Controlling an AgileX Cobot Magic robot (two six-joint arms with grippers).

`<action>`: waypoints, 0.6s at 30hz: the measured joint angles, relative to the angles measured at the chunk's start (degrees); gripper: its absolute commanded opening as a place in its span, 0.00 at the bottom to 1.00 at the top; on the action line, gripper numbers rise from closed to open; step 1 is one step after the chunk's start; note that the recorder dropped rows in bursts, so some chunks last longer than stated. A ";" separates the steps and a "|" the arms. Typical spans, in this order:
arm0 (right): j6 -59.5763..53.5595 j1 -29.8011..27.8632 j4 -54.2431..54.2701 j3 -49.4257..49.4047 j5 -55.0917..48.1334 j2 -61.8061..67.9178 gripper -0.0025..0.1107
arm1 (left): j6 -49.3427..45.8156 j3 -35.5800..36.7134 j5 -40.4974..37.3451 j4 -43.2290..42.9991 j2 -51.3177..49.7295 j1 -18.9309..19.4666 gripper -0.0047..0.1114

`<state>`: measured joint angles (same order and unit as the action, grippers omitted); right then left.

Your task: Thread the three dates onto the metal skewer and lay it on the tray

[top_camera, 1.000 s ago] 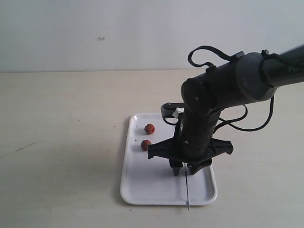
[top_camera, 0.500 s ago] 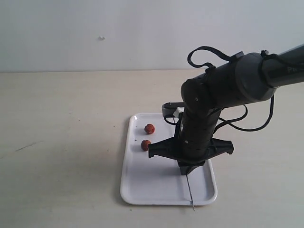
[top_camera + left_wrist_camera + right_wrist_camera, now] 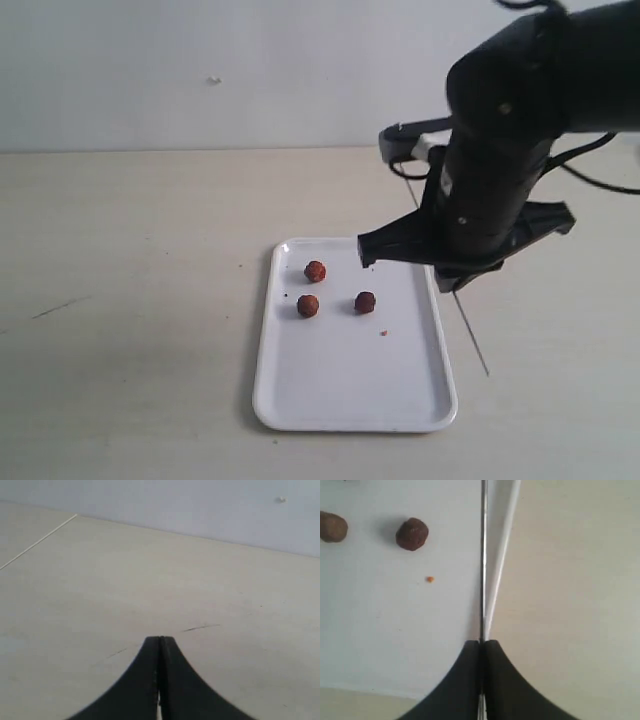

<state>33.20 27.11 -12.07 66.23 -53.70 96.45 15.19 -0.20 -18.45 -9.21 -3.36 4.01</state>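
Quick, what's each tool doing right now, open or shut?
Left tool: closed, empty.
Right tool: closed, holding the metal skewer.

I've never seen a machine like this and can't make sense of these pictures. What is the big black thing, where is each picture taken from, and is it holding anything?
It is a robot with two arms, each ending in a two-fingered gripper. The wide picture comes from a camera standing apart; it shows only the right arm, the big black shape. The other two come from cameras on the wrists, looking out past the fingertips. On the pale table lies a white tray holding three dates, none threaded yet, and a tiny red crumb. The right gripper is shut on a thin metal skewer, which slants down near the tray's edge. The left gripper is shut on nothing, with only table in its view.
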 measured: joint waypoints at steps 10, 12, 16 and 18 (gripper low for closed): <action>-2.29 0.00 -12.69 0.00 -15.18 -19.31 0.02 | 0.00 0.00 0.00 0.00 0.00 0.00 0.04; -3.60 0.00 -13.67 -0.69 -15.46 -23.10 0.02 | 0.00 0.00 0.00 0.00 0.00 0.00 0.04; -6.47 0.00 -13.47 -2.83 -15.81 -29.33 0.02 | 0.00 0.00 0.00 0.00 0.00 0.00 0.04; -8.57 0.00 -12.31 -4.09 -15.95 -31.62 0.02 | 0.00 0.00 0.00 -0.11 0.00 0.00 0.04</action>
<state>24.63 27.11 -24.38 62.14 -69.64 64.83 15.19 -0.20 -18.45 -9.33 -3.36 4.01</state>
